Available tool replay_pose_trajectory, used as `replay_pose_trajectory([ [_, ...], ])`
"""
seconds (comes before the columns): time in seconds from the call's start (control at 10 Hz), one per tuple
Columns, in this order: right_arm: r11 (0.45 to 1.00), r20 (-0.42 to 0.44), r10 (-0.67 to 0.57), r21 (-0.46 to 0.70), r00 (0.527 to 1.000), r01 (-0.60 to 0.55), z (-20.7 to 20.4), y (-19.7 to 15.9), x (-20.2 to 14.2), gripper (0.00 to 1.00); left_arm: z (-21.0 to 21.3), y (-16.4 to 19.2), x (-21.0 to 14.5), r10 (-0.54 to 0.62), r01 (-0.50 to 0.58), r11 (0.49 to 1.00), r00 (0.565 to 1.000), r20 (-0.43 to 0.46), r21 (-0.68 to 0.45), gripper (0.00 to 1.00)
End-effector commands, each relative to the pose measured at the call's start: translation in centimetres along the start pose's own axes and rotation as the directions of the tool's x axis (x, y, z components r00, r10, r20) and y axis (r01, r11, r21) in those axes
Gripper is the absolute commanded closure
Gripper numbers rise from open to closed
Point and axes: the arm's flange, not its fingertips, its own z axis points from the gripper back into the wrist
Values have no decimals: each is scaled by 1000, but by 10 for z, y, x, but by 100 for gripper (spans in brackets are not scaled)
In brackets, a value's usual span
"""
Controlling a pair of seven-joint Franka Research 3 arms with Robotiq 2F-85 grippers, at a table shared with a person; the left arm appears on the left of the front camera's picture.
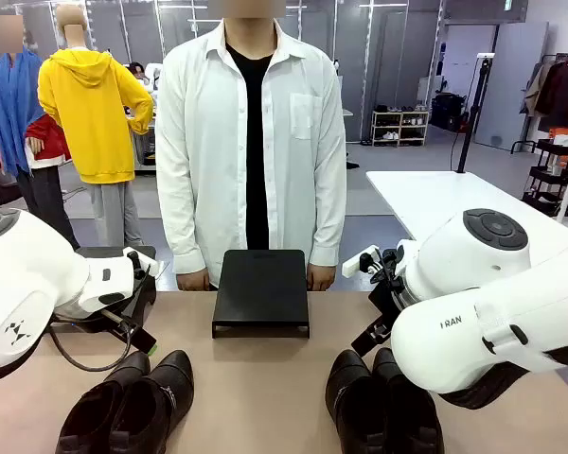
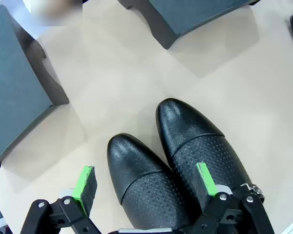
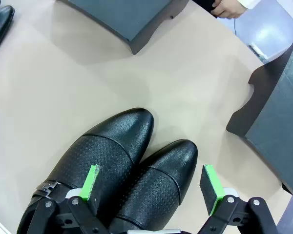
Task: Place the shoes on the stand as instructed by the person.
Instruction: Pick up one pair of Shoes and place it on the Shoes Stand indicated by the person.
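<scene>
Two pairs of glossy black shoes lie near the table's front edge: the left pair (image 1: 128, 407) and the right pair (image 1: 379, 402). My left gripper (image 2: 145, 183) hangs open over the left pair (image 2: 176, 161), with one green pad beside the two shoes and the other over one of them, not touching them. In the same way my right gripper (image 3: 150, 183) is open above the right pair (image 3: 127, 161). A black stand (image 1: 260, 288) sits mid-table. The person (image 1: 251, 142) stands behind it, both hands (image 1: 320, 277) low at the far table edge.
A second stand (image 2: 14, 83) is beside the left pair, partly behind my left arm (image 1: 28, 284) in the front view. Another stand (image 3: 278, 117) sits beside the right pair. My right arm (image 1: 483, 322) covers the table's right side. Bare tabletop lies between the shoes and the stands.
</scene>
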Motion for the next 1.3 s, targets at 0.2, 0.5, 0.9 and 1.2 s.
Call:
replay_pose_trajectory([
  [0.2,1000,0,0,0,1000,0,0,0,0,0,0,0,0,-1,1,1000,1000,0,0,0],
  [0.5,1000,0,0,0,1000,0,0,0,0,0,0,0,0,-1,1,1000,1000,0,0,0],
  [0.9,999,3,-38,7,999,38,15,-11,16,0,12,9,18,38,-38,999,999,-35,-4,0],
  [1.2,990,-34,-114,81,993,117,50,-37,49,0,48,34,45,133,-141,977,989,-61,-161,0],
])
